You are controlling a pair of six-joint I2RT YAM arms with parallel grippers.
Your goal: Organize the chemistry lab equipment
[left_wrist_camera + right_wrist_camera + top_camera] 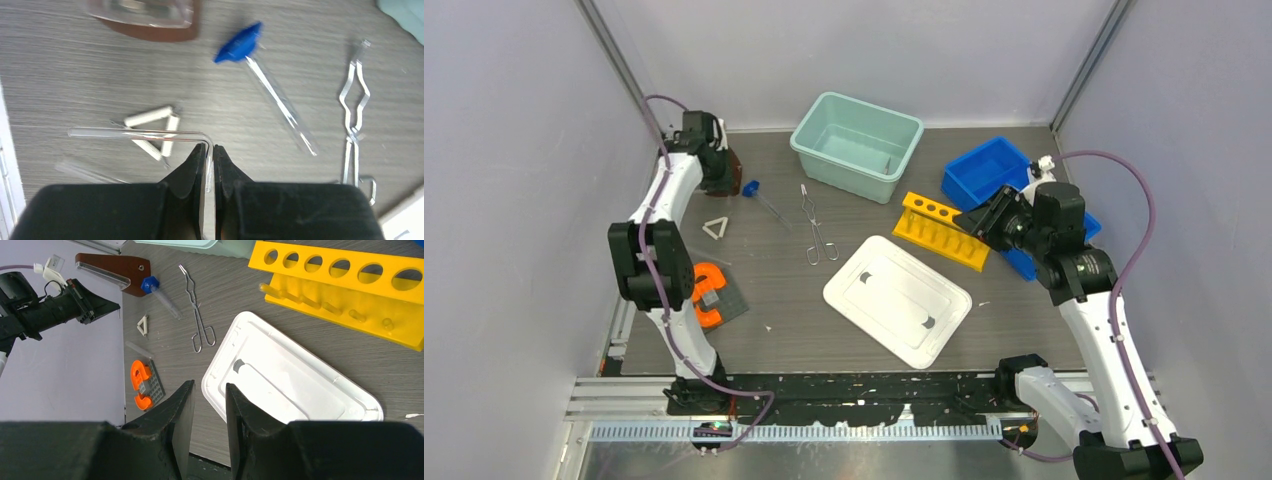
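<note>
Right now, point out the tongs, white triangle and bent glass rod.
tongs (pixel 353 134), left wrist view, arm junction
white triangle (pixel 148 115), left wrist view, upper bar
bent glass rod (pixel 100 132), left wrist view, straight section

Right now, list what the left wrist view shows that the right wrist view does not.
Only the left wrist view: a bent glass rod clamped in the left pincer. Only the right wrist view: the yellow rack, an orange piece, and the right pincer, open with nothing in it. Both views: the white lid, the wire tongs, the white triangle and the blue-capped tube, lying loose.
</note>
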